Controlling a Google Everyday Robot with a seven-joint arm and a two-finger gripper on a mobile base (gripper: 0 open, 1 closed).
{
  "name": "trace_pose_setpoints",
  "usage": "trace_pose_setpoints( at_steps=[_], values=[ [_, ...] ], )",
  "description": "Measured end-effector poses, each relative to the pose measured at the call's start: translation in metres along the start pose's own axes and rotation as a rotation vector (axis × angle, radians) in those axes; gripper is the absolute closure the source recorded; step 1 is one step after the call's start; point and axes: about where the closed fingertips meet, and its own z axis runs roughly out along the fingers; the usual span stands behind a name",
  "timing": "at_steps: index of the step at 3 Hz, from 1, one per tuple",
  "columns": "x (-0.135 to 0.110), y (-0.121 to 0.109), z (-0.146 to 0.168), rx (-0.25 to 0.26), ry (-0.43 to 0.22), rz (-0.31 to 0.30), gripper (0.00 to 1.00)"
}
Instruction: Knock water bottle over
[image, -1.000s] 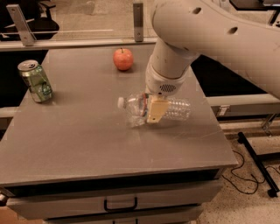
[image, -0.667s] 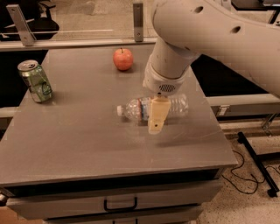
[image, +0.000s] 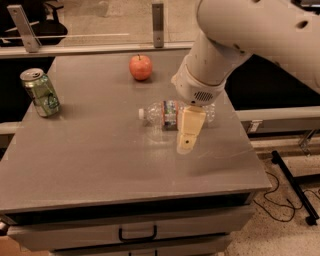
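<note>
Camera view: tiled floor and a rail beyond.
Table (image: 100, 165): grey, flat, smooth.
Bottle (image: 165, 114): mid-table, on its side, long axis across the table, cap toward the can (image: 41, 94); I judge it knocked over.
Gripper (image: 189, 132): mine, just in front of the bottle's middle; its spread I cannot tell.
</note>
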Motion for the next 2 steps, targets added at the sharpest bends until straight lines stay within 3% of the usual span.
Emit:
trace_pose_setpoints(
  at_steps=[2],
  values=[
    [0.081, -0.029, -0.053, 0.040, -0.212, 0.129, 0.00]
  ],
)
